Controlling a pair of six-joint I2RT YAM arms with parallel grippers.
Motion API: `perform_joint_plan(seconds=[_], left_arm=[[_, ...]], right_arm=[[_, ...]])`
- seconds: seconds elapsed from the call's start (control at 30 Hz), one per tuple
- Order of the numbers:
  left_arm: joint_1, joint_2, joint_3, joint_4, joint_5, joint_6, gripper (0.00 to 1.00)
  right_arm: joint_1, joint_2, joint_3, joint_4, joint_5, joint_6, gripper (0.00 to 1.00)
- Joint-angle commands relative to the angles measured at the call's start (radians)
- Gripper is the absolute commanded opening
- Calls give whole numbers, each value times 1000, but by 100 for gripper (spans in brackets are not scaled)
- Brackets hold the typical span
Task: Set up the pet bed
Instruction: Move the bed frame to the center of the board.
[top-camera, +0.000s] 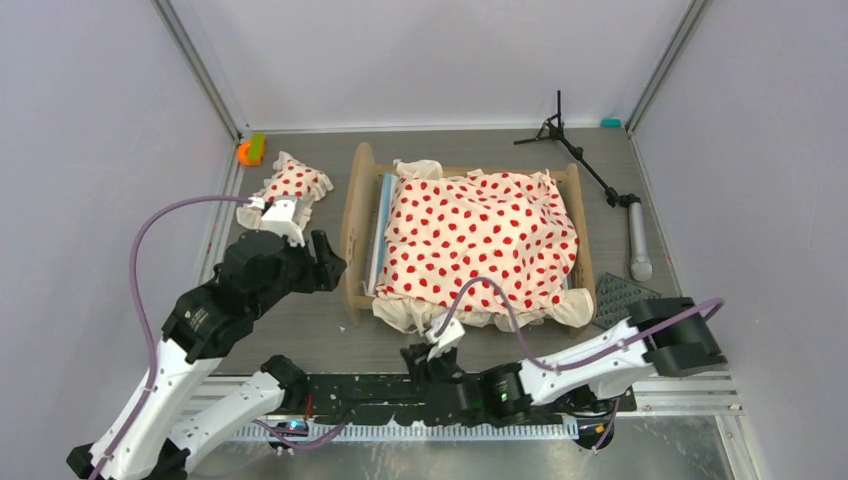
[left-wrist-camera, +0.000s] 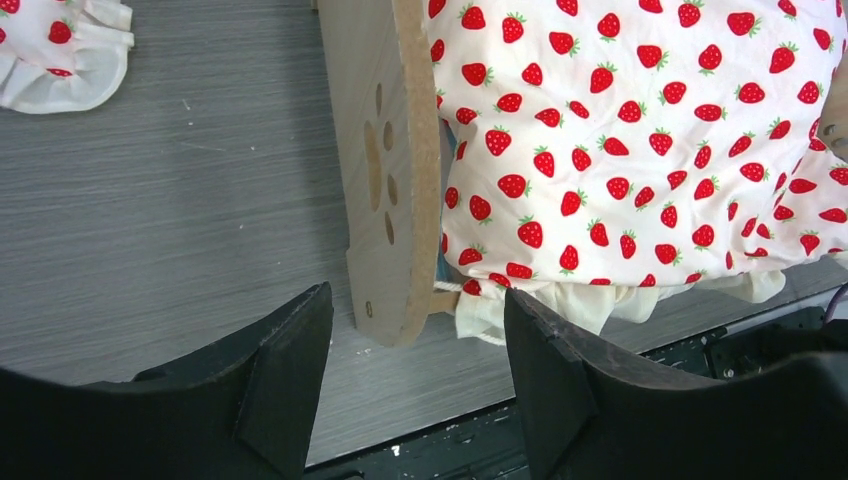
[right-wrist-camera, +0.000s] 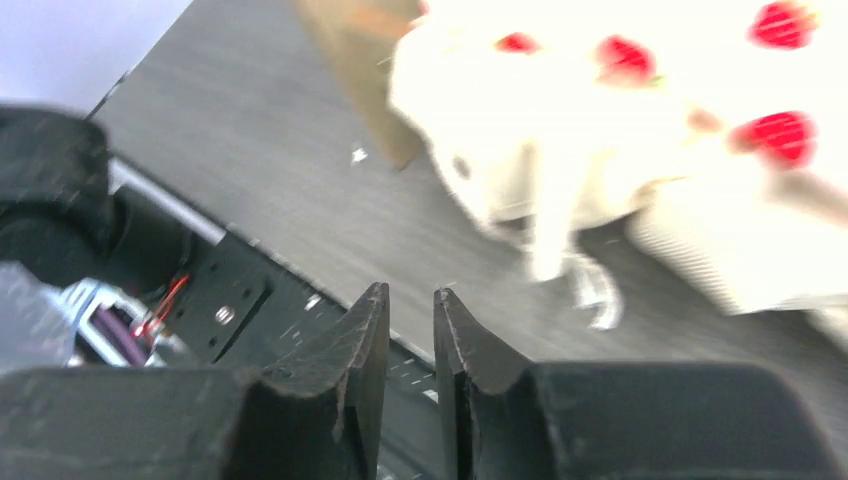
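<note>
The pet bed (top-camera: 470, 240) sits in the middle of the grey desk (top-camera: 300, 330), its long side running left to right. Its paw-print end board (left-wrist-camera: 385, 170) is on the left. Cream ruffled bedding (top-camera: 480, 235) printed with red strawberries covers nearly all of it and spills over the near edge.

The left hand (left-wrist-camera: 418, 300) is spread wide and empty, just beside the near corner of that end board. The right hand (right-wrist-camera: 410, 300) is low by the desk's near edge, below the bedding's ruffle, its fingers a narrow gap apart with nothing between them.

A matching small pillow (top-camera: 292, 182) lies on the desk to the left, apart from the bed.
</note>
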Motion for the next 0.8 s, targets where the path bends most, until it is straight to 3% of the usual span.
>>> perform_joint_plan(seconds=[0.0,0.17,0.33,0.47,0.77], left_arm=[[-2,-5,-47,46,22,13,65],[-3,96,-31,50,-9,56,67],[-2,164,-61,117,-17,81,67],[-2,216,-65,163,-35,85,66],[-1,382,-7,203,-135,150,59]], right_arm=[[-73,-146,-28,-380,41,208,27],[-135,-211,-51,-504,33,287,28],[-257,-188,-53,-507,13,270,29],[-384,-212,-94,-377,-13,142,29],[-711,-174,-92,-123,-300,-133,30]])
